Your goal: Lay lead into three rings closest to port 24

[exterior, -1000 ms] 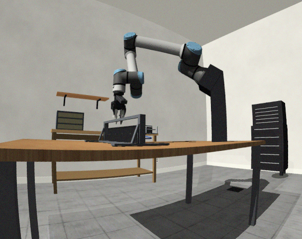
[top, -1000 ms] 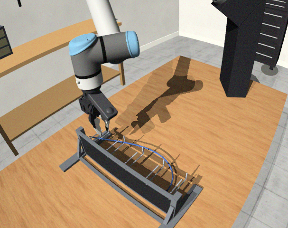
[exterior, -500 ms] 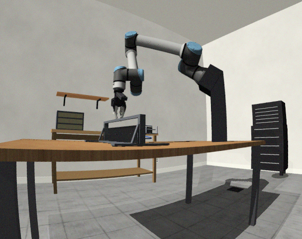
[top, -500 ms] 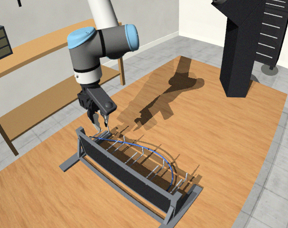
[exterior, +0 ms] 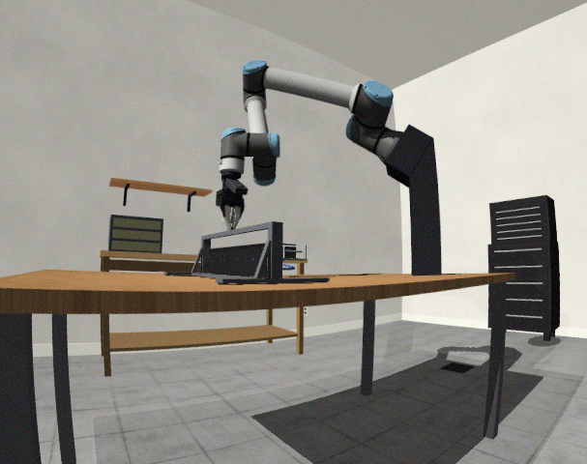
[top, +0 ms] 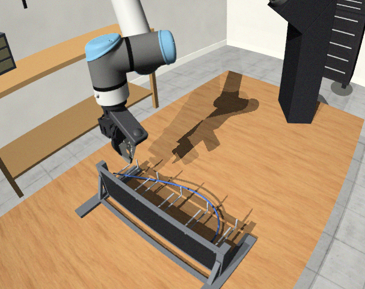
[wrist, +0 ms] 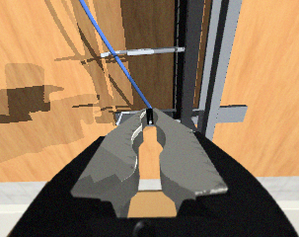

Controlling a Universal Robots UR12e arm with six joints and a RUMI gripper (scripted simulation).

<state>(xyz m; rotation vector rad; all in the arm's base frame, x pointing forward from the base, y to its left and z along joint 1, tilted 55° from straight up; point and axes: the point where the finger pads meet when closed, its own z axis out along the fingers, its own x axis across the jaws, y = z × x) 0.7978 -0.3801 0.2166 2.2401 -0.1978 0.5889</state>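
My gripper (top: 131, 161) (exterior: 231, 228) (wrist: 150, 109) is shut and empty, above the far-left end of the rack (top: 157, 214) (exterior: 233, 259), the port 24 end. The blue lead (top: 219, 220) (wrist: 132, 80) bows out from its port near the other end. Its dark free end (top: 116, 173) (wrist: 149, 118) lies below my fingertips. The lead crosses the end ring (top: 137, 164), the second ring (top: 157, 176) (wrist: 164, 50) and the third ring (top: 180, 191). Whether it sits inside each of them or on top, I cannot tell. The rack stands upright.
Two more rings (top: 207, 206) (top: 236, 224) stand toward the port 3 end. The rack's feet (top: 87, 206) reach out at both ends. The robot's dark pedestal (top: 303, 77) (exterior: 425, 219) stands at the table's far side. A wooden workbench (top: 67, 56) stands behind the table.
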